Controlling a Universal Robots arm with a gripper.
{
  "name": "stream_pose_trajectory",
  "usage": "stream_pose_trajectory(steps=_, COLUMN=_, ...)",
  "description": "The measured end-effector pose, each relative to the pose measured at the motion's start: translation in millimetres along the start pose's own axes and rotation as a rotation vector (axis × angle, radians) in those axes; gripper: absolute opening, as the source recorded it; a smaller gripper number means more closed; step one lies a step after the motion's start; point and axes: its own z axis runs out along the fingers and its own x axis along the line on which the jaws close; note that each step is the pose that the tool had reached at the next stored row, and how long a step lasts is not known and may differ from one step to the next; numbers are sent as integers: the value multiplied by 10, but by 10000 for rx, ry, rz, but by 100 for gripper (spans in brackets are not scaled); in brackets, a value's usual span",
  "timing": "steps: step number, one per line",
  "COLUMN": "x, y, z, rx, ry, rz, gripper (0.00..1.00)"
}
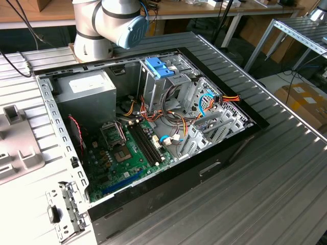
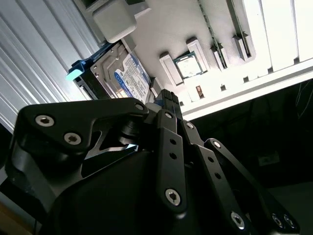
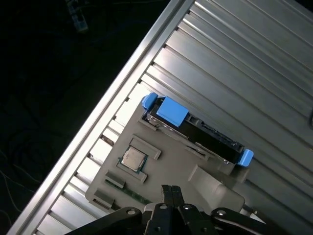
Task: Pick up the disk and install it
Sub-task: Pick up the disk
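Note:
The disk (image 3: 205,136) stands on its long edge in a slot of a grey fixture tray (image 3: 215,183). It is a dark drive in a light-blue carrier with a brighter blue tab (image 3: 172,111) at one end. In the second wrist view the disk (image 2: 122,73) shows its labelled face and a pale blue end (image 2: 76,74). My gripper (image 3: 170,190) hovers over the tray, apart from the disk, its black fingers pressed together with nothing between them. The fingertips (image 2: 167,95) also point toward the tray in the second wrist view.
A processor chip (image 3: 133,159) lies in a pocket of the same tray. An open computer case (image 1: 168,171) lies on the ribbed metal table (image 1: 276,173), with a motherboard (image 1: 130,148), loose cables, a power supply (image 1: 87,92) and a drive cage holding a blue carrier (image 1: 159,68). The table's edge (image 3: 112,105) runs beside the tray.

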Motion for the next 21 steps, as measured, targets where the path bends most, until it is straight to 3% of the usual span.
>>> stream_pose_trajectory(steps=21, x=0, y=0, z=6, rx=-22, ry=39, rz=-890, gripper=11)
